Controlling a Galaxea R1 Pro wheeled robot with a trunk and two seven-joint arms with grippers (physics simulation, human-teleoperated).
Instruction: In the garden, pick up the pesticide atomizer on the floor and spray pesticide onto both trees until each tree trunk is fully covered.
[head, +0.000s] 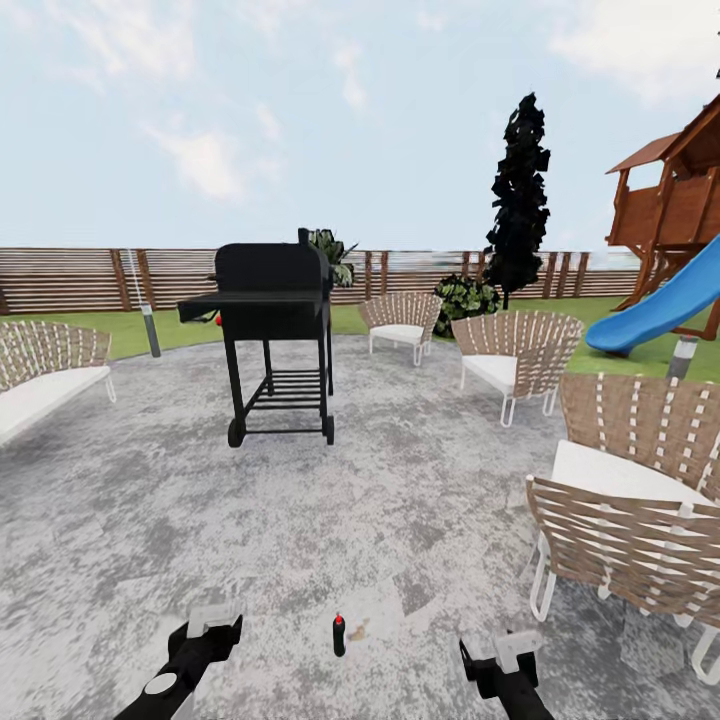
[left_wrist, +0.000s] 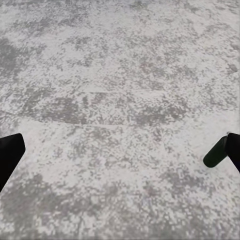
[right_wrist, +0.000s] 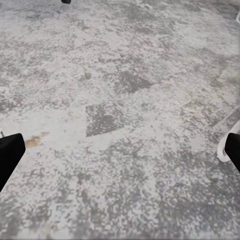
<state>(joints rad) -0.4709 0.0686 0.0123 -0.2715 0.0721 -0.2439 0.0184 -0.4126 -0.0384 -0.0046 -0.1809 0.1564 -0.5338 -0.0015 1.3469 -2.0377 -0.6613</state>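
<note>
Grey speckled paved patch (head: 380, 520) takes most of the head view; small dark upright bottle-shaped pesticide atomizer with a red spot near its top (head: 339, 635) stands on it, between the two tools and apart from both. Little detail resolves: dark slim body, red cap area, a small brown stain just beside it.

Left tool (head: 213, 622) and right tool (head: 505, 650) sit low in the head view, pale tips forward, black bodies behind. Both hold nothing. In each wrist view the black fingers sit at opposite edges of the frame, so both stand wide.

Left wrist view adds a dark rounded green-black object (left_wrist: 216, 155) just beside one finger; probably the atomizer, cannot confirm. Right wrist view shows a brown stain (right_wrist: 34, 141) on the paving and a white chair leg (right_wrist: 223, 145) near one finger.

Head view alone gives the surroundings: black wheeled barbecue grill (head: 272, 330) mid-patio, woven brown-and-white garden chairs (head: 518, 358) around the patch, brown horizontal-slat wooden fence (head: 90, 275), green lawn (head: 130, 330), narrow black-foliaged tree (head: 518, 190), wooden play tower with blue slide (head: 660, 300).
</note>
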